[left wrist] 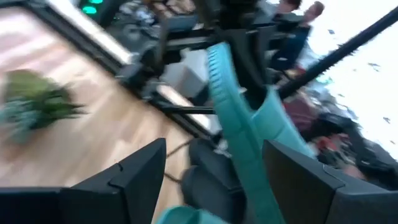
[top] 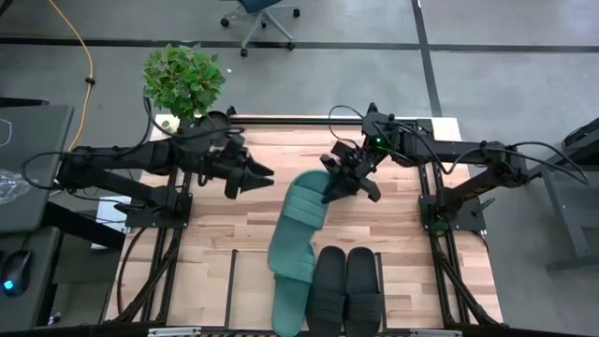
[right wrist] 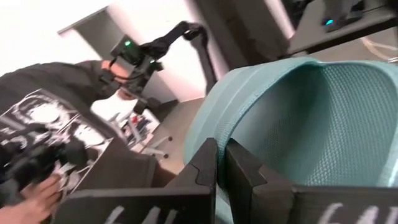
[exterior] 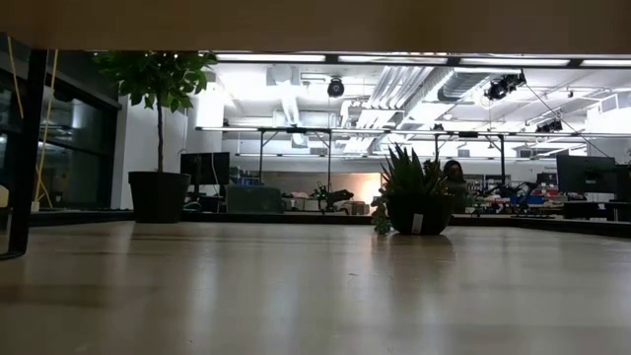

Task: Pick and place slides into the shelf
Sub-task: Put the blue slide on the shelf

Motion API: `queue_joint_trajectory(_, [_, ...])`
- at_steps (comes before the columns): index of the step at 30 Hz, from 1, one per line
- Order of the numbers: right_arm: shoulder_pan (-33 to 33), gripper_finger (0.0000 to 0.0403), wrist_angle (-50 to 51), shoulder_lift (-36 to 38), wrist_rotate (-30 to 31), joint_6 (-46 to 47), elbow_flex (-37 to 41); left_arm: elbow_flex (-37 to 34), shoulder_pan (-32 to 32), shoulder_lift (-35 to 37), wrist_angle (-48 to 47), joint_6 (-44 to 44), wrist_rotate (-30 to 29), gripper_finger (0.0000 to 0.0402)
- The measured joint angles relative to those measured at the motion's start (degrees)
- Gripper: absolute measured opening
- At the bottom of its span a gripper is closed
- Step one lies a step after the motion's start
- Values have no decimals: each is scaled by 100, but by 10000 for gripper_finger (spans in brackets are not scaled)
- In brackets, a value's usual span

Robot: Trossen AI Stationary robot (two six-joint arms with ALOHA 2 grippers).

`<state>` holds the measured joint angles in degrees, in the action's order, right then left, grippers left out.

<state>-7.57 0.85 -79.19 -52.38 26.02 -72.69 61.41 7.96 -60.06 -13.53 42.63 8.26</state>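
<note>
A teal slide slants over the wooden table, its upper end in my shut right gripper. A second teal slide and two black slides lie side by side on the shelf at the near edge. The held slide's lower end reaches the second teal slide; whether they touch I cannot tell. My left gripper hovers open just left of the held slide. In the left wrist view its fingers stand apart, with the slide beyond them, untouched. My right gripper pinches the raised rim at the teal slide's far end between its two fingers. The fingers come about level from the table's right side. The footbed faces the wrist camera, and the slide slopes down from the hold toward the near edge.
A potted plant stands at the table's far left corner. The arms' black frames flank the table on both sides. In the right wrist view a person in a dark printed shirt is beyond the table. Bare wood lies left of the slides.
</note>
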Motion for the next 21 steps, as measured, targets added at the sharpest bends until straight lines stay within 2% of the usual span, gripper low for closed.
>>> queue_joint_trajectory(10, [269,0,9,-41,-66,87,0,2,-8,-745,1090,120,639,217])
queue_joint_trajectory(21, [482,0,9,-221,-129,100,-2,2,-3,-926,1481,247,722,207])
